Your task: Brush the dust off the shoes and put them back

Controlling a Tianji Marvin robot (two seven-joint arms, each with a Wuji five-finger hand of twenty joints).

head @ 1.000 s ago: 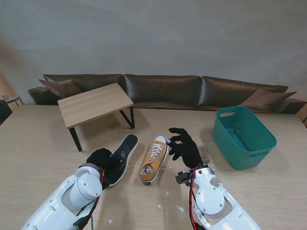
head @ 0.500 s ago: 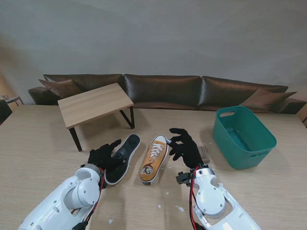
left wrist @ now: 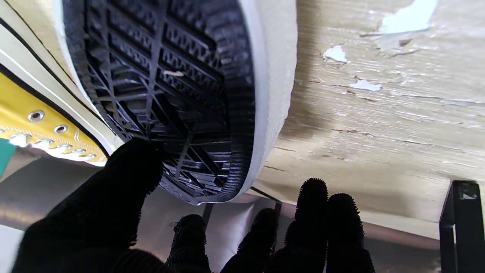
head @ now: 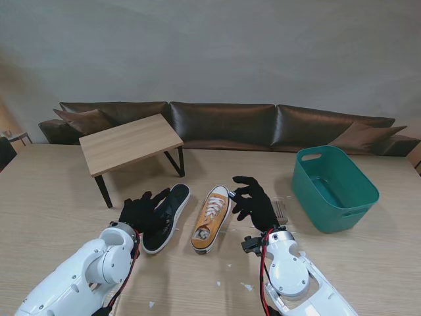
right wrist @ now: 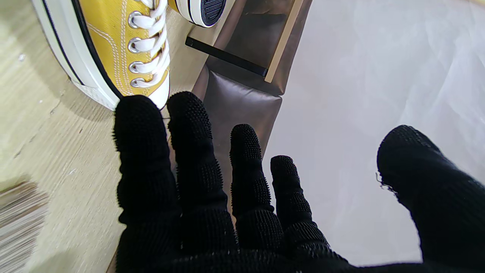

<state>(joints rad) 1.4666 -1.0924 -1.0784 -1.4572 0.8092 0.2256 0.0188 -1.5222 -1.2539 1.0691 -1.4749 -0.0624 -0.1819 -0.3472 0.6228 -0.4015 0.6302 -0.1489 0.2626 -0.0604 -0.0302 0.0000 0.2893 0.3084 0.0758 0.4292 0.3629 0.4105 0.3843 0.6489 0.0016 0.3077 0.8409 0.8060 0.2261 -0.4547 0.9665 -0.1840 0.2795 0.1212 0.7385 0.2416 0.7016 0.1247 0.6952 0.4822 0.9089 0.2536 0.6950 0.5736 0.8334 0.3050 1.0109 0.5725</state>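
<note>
Tipped shoe: I see the yellow shoe with the white-edged, ribbed black sole (head: 166, 210) lying tipped on its side on the pale wooden table top (head: 52, 197), sole turned toward my left hand, just left of its yellow partner.
Yellow shoe: the yellow canvas sneaker with white laces (head: 211, 218) sits upright near the table's middle, toe pointing away from me, its side nearly touching the tipped shoe.
Left hand: my black-gloved left hand (head: 142, 212) is spread wide and holds nothing; in the left wrist view the thumb (left wrist: 125, 178) overlaps the sole, though I cannot tell if it touches.
Right hand: my black-gloved right hand (head: 252, 201) is spread, empty, just right of the yellow sneaker's toe, and its fingertips (right wrist: 136, 113) are close by the toe cap.
Brush: a small pale-bristled brush (head: 281, 209) lies on the table behind my right hand, mostly hidden.
Debris: white flecks (head: 246, 286) lie scattered nearer to me.
Surroundings: a teal plastic basket (head: 334, 187) stands to the right; a small wooden bench with black legs (head: 128, 143) stands far left.
</note>
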